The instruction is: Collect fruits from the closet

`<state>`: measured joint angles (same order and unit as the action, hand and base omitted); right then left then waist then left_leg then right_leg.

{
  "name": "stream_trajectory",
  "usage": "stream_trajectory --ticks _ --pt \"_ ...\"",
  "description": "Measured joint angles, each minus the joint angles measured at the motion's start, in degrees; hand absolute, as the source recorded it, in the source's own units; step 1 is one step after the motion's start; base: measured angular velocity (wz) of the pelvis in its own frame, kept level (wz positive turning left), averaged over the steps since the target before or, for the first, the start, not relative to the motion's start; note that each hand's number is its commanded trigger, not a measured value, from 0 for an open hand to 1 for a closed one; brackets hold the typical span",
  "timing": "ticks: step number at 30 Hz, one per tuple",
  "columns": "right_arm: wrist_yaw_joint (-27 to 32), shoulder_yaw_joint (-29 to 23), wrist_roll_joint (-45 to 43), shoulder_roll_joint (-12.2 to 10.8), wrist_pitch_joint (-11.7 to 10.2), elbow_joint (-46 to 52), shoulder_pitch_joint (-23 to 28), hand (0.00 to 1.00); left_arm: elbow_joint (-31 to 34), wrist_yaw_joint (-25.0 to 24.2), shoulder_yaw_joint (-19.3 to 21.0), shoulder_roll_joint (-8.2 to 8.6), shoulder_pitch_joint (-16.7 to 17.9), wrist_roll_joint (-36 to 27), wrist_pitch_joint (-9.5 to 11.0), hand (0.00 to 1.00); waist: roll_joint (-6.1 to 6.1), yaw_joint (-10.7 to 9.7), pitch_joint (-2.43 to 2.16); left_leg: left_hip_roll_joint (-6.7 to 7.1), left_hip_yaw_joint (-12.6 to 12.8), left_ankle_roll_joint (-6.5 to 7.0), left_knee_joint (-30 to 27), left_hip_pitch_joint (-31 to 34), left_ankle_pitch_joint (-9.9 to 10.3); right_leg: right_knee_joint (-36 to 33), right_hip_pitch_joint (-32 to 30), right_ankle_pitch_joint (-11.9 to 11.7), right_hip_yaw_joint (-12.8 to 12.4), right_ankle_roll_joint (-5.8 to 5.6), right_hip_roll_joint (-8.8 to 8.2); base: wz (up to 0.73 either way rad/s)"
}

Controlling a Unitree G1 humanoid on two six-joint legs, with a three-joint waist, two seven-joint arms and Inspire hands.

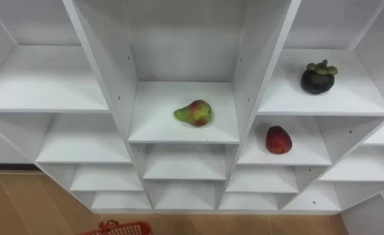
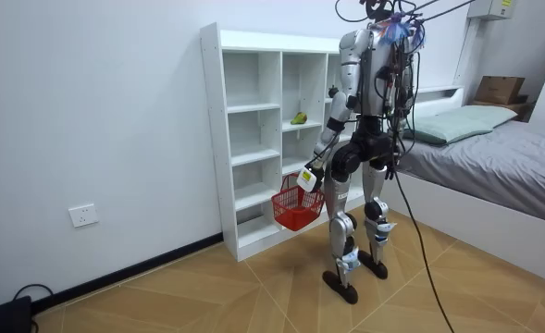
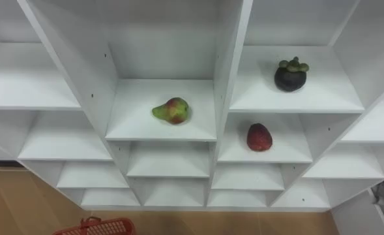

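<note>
While the robot stands upright on the wood-grain floor [image 2: 253, 287], close before the white closet [image 1: 178, 39], the eye views look down into smooth, matt, square-edged compartments.

At the left, a red basket [image 2: 295, 208] of open plastic lattice hangs by its handle from the left hand [image 2: 311, 176]. The hand's fingers are hooked round the handle, low beside the robot's thigh and near the closet's lower shelves. In the eye views the basket's rim shows at the near edge, over the floor.

In the middle column a pear [image 1: 193, 113] lies on its side toward the near edge of its shelf. Its skin is green, blushed red on the broad end, and its tapered end points left.

In the next column to the right, one shelf lower, rests a red fruit [image 1: 278, 140], rounded, deep red and slightly glossy. On the shelf above it sits a mangosteen [image 1: 317, 78], a round, dark purple, nearly black body capped by a lobed green calyx.

Each fruit lies apart from the compartment walls.
</note>
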<state>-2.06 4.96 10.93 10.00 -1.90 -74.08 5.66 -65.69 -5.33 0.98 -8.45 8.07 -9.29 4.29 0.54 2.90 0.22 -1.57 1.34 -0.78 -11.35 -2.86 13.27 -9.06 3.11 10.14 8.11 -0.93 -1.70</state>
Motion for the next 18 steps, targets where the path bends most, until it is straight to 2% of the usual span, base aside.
stream_trajectory --ticks 8,18 --pt "0.0 0.0 -0.3 0.0 0.0 0.0 -0.1 0.0 -1.9 0.2 0.0 0.01 -1.1 0.1 0.0 1.0 0.0 -1.0 0.23 -0.08 0.2 0.02 0.7 -0.8 0.0 0.0 0.8 0.0 0.0 -0.02 0.05 0.0" --pt "0.4 0.2 1.7 0.0 -0.1 0.2 0.0 0.0 -1.9 0.4 0.0 0.05 -0.9 0.3 0.0 1.0 -0.38 -1.0 0.09 -0.09 0.2 0.06 0.5 -0.8 0.0 0.2 0.9 -0.1 -0.2 -0.04 0.15 0.0"
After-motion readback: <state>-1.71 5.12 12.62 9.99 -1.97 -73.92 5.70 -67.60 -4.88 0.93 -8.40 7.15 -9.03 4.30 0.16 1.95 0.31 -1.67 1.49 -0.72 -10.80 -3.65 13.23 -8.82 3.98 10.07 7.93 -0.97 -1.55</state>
